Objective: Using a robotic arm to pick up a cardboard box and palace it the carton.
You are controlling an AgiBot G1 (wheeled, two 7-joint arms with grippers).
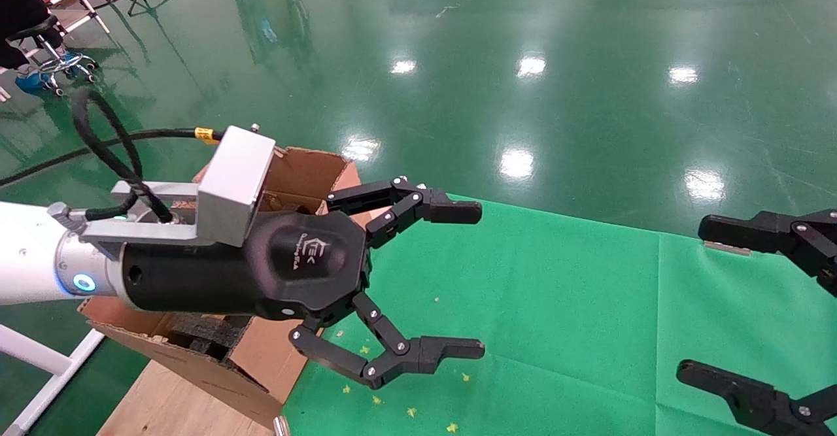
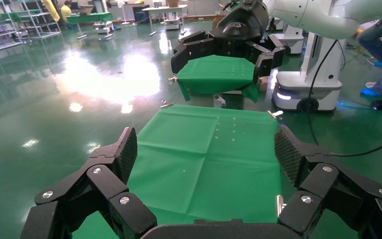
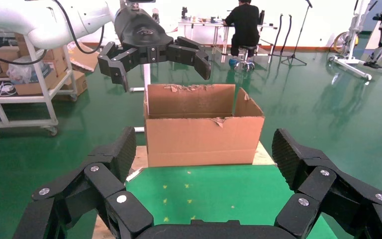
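Both grippers spread above the green cloth; an open cardboard box in view.

Nearest the carton (image 1: 196, 357), the left gripper (image 1: 451, 279) hangs spread and empty; beyond, the right gripper (image 1: 732, 305) likewise. The box is likely light and stiff: grasp opposite sides.

Carton (image 1: 288, 181) left of cloth (image 1: 556, 331)

Bright overhead lamps glare off the glossy floor (image 1: 588, 96) (frames sharp, wide-angle edges bent).
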